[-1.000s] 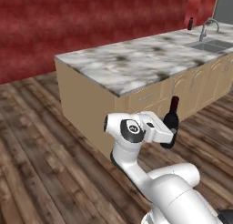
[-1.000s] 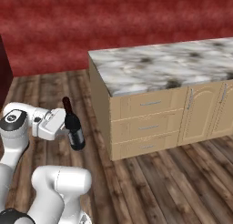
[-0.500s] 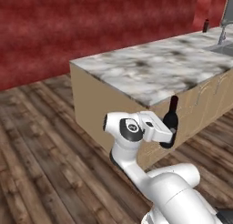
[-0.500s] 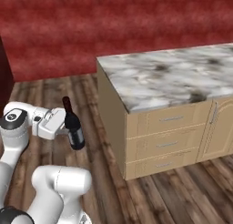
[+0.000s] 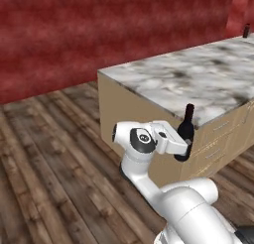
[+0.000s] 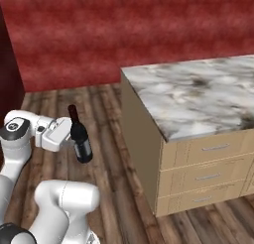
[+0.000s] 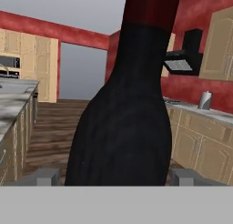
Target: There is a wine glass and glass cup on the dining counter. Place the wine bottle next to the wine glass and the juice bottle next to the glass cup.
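My gripper is shut on the lower body of the wine bottle, a slim black bottle with a dark red top, held upright in front of my arm. The right base view has the same bottle in the gripper above the wooden floor, left of a marble-topped counter. Close up in the hand view, the wine bottle stands between both fingertips. The wine glass, glass cup and dining counter are out of view. I cannot tell if the small dark item on the counter's far end is the juice bottle.
The marble-topped counter has a beige base with drawers and its corner is close by. A red wall runs behind it. Wooden floor lies open to the left. A wall counter with a metal canister appears in the hand view.
The whole scene has slid across both base views, so the base has moved; the counter's corner now sits nearer and further right. The arm still holds the bottle the same way.
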